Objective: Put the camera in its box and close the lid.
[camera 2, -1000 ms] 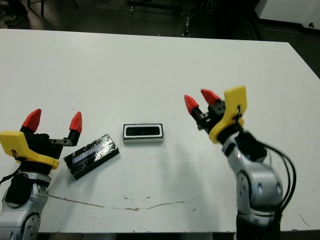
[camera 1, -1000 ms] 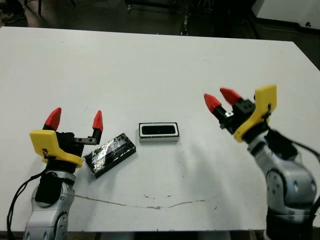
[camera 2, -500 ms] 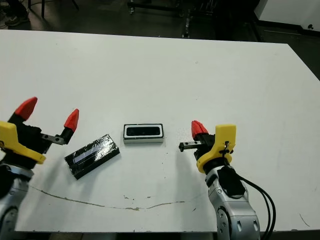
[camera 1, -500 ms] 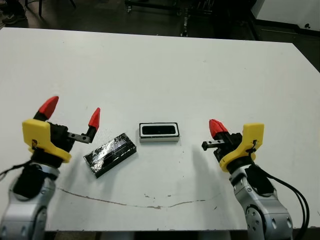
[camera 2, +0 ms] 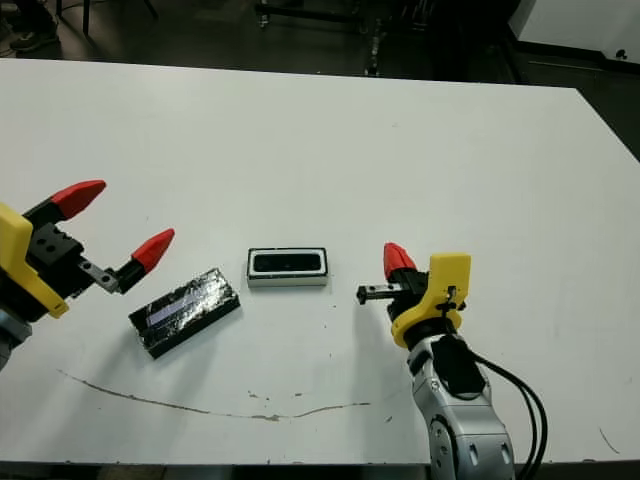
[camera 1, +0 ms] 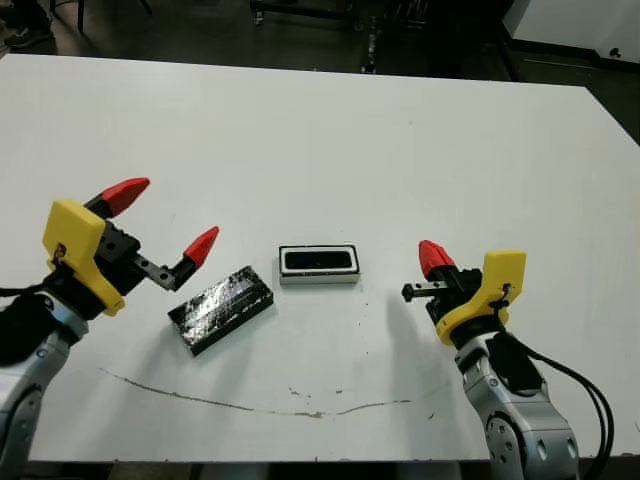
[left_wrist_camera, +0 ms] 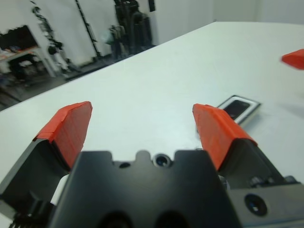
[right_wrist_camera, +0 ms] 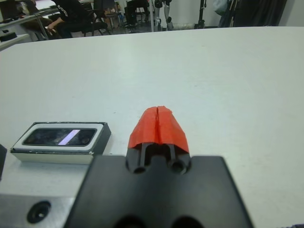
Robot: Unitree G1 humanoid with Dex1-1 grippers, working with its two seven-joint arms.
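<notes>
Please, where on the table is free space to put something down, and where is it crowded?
Free: the far half of the table, beyond the box, and the strip between box and right gripper. Crowded: near the left gripper, where the lid lies close beside the box.

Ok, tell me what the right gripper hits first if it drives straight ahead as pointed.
Probably nothing on the table: the right gripper points across the table toward its far edge, passing right of the box, with bare table between.
</notes>
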